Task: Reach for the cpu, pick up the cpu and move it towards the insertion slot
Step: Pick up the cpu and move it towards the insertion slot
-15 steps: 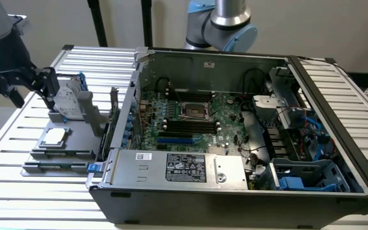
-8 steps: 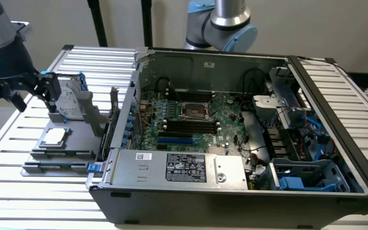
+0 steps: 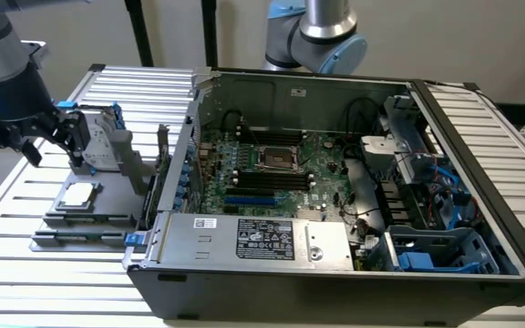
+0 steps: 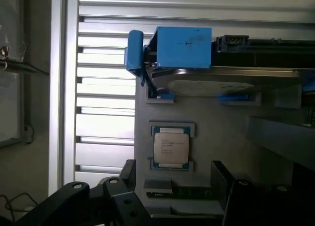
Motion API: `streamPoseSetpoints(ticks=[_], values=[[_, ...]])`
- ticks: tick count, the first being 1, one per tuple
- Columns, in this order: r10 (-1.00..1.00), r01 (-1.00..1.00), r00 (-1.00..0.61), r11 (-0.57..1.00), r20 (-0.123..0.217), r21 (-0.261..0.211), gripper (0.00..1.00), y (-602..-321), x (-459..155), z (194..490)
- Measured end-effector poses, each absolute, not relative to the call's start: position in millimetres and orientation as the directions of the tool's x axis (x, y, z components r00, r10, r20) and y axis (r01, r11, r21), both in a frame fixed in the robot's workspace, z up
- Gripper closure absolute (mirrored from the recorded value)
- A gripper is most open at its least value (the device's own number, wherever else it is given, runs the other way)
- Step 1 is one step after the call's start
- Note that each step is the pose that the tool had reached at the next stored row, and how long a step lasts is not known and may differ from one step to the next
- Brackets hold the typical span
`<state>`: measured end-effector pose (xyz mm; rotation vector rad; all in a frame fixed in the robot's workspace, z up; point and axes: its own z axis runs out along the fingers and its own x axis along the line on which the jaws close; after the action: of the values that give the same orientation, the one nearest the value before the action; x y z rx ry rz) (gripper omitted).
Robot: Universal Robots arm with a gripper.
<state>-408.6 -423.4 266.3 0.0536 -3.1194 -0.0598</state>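
Observation:
The cpu [image 3: 77, 195] lies flat, silver top up, in a grey holder on the slatted table outside the computer case. In the wrist view the cpu [image 4: 171, 147] sits in its pocket just beyond my two black fingers. My gripper [image 3: 51, 147] hangs above and behind the chip, beside the upright hard drive. Seen from the wrist, the gripper [image 4: 173, 173] is open, with nothing between its fingers [image 4: 129, 171]. The insertion slot [image 3: 276, 159], a square socket with a silver frame, sits in the middle of the motherboard inside the open case.
An upright silver hard drive [image 3: 98, 140] with a blue bracket [image 4: 179, 48] stands in the grey holder [image 3: 80, 225] right behind the chip. The open case wall [image 3: 176, 171] rises between holder and motherboard. A second arm [image 3: 322, 34] stands behind the case. Black memory slots [image 3: 272, 181] flank the socket.

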Motion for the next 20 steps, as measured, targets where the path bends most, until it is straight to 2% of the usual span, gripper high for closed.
streamPoseSetpoints(ticks=[20], values=[[-0.045, -0.044, -0.999, 0.998, 0.021, 0.039, 0.29, -429.7, -408.6, 229.9]])
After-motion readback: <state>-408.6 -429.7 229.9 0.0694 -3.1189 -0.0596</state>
